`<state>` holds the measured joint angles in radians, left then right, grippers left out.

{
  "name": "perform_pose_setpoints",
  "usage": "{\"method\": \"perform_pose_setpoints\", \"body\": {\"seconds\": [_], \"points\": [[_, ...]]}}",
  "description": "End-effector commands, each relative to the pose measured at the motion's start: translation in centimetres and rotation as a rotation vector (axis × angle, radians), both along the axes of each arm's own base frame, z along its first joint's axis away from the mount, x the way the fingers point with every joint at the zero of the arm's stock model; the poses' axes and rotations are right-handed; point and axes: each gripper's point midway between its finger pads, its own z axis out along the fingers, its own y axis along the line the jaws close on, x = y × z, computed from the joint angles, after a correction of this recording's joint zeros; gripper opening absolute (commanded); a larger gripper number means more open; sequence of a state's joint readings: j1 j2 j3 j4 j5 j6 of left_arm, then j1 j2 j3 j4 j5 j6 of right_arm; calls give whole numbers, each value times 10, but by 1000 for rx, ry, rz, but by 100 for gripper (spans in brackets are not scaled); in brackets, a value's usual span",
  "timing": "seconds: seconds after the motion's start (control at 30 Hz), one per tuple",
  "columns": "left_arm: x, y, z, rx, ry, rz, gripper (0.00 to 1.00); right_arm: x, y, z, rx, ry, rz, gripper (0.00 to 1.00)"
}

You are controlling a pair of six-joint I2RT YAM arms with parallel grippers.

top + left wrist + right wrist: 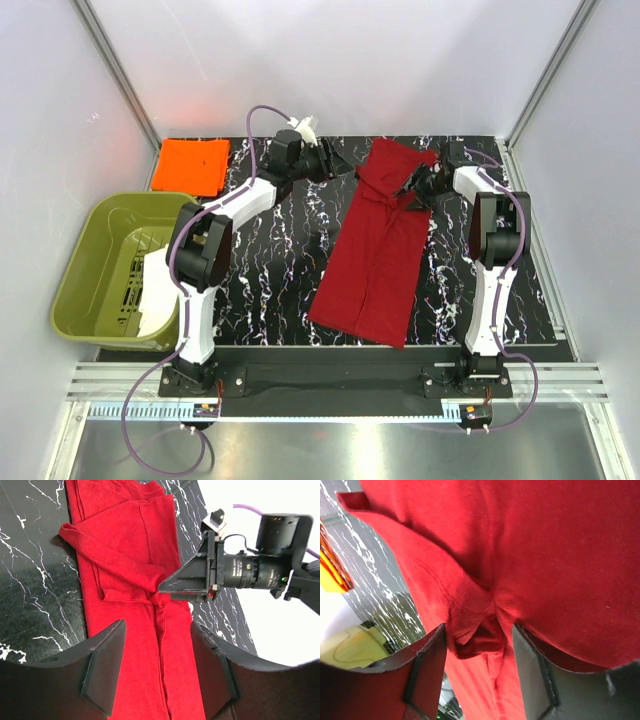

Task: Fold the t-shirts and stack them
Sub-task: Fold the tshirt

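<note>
The dark red t-shirt (pixel 370 260) lies folded lengthwise in a long strip, slanting across the black marble table. Its far end, with a sleeve (pixel 107 560), is rumpled. The orange t-shirt (pixel 190 165) lies folded flat at the back left corner. My left gripper (pixel 340 165) hovers at the strip's far end, jaws open over the red t-shirt (pixel 125 545) with nothing between them. My right gripper (pixel 408 190) meets the same end from the right, and its jaws stand apart around a bunched fold (pixel 475 635) of the red t-shirt (pixel 545 555).
An olive-green tub (pixel 75 255) stands off the table's left edge, beside the left arm. White walls with metal posts close in the back and sides. In the left wrist view the right gripper (pixel 170 587) sits close ahead of my left fingers (pixel 102 665).
</note>
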<state>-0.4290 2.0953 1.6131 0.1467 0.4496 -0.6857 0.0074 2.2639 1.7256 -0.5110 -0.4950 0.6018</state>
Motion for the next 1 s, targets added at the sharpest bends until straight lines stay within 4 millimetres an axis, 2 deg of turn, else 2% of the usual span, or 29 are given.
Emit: {"method": "perform_pose_setpoints", "body": {"seconds": [0.0, 0.3, 0.37, 0.47, 0.5, 0.63, 0.7, 0.83, 0.97], "points": [[-7, 2, 35, -19, -73, -17, 59, 20, 8, 44, 47, -131, -30, 60], [-19, 9, 28, 5, -63, -27, 59, 33, 9, 53, 63, -174, -38, 64], [-19, 10, 26, 5, -59, -26, 59, 35, 10, 48, 68, -167, -37, 64], [-22, 12, 22, 5, -43, -26, 58, 39, 13, 46, 79, -167, -17, 52], [-23, 12, 21, 6, -41, -25, 58, 41, 14, 49, 76, -185, -5, 42], [-26, 18, 17, 18, -32, -13, 58, 44, 26, 67, 45, -260, 63, 26], [-27, 20, 14, 21, -21, -10, 58, 43, 34, 72, 42, -278, 103, 24], [-27, 25, 10, 35, 1, 8, 57, 35, 49, 70, 30, -265, 174, 20], [-23, 34, 7, 38, 27, 47, 56, 23, 68, 71, 23, -267, 232, 23]]}}
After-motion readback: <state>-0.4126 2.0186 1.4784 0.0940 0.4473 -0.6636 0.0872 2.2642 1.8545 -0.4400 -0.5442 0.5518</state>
